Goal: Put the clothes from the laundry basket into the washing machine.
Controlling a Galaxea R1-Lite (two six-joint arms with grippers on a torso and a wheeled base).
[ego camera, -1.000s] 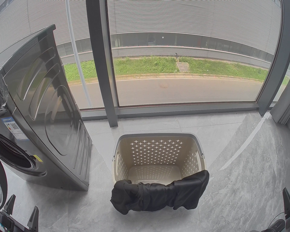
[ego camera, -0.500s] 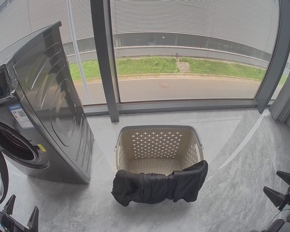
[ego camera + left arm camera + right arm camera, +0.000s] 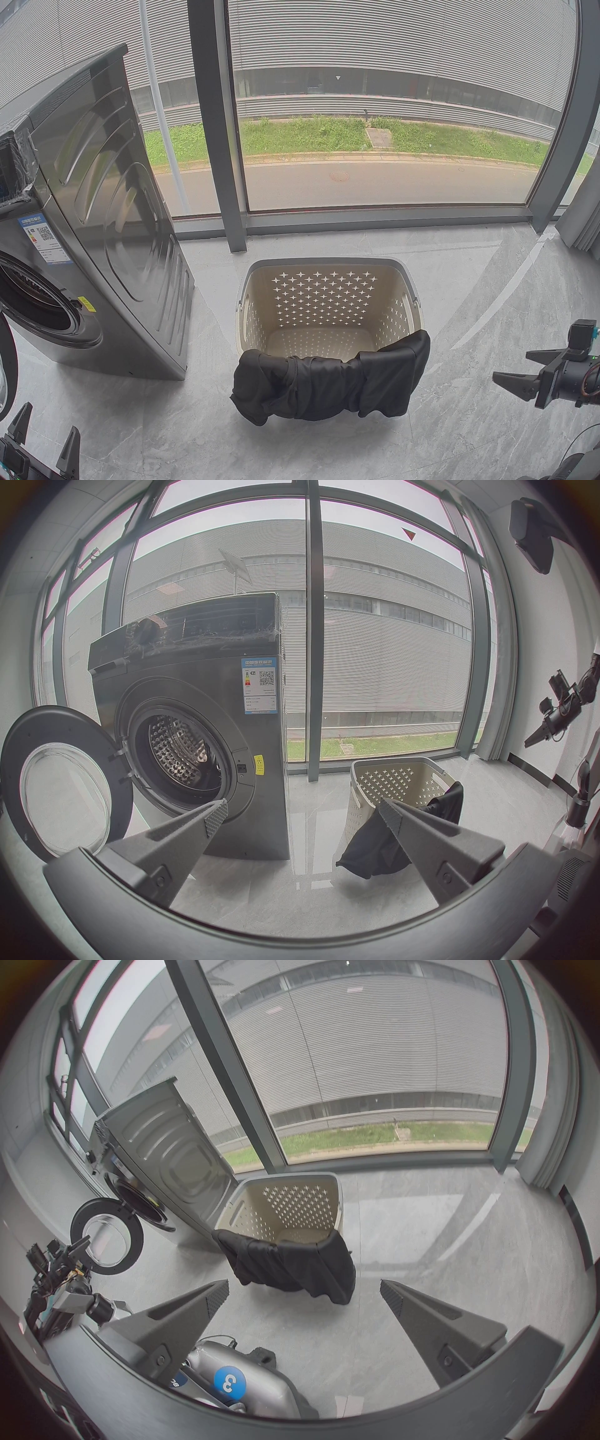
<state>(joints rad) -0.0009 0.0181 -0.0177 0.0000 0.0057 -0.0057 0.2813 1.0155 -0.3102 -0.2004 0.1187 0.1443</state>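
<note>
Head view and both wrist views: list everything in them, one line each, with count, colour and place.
washing machine: one, dark grey, on the floor left of the basket
door: one, dark rim with a clear pane, swung open from the machine's front
laundry basket: one, cream, on the floor before the window
garment: one, black, draped over the basket's near rim, hanging outside
window frame: one, grey, behind basket and machine
curtain: one, grey, at the window's right end
floor: grey marbled tiles
left gripper: black, open, low, near the machine
right gripper: black, open, right of the basket
</note>
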